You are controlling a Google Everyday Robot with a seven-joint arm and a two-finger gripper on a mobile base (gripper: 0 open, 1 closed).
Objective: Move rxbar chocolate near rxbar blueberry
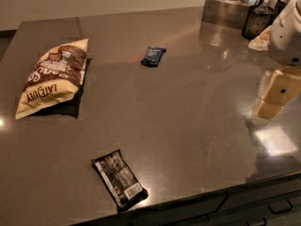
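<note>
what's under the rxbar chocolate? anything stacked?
The rxbar chocolate lies flat on the counter near its front edge, nothing on top. Anything directly beneath the wrapper is covered. The gripper hangs at the view's right edge, far from it.

You have the rxbar chocolate (118,179) at the front edge of the table (197,112). The rxbar blueberry (153,56) lies well behind it, the chip bag (54,76) far left, and the end effector (272,102) over the right side.
</note>
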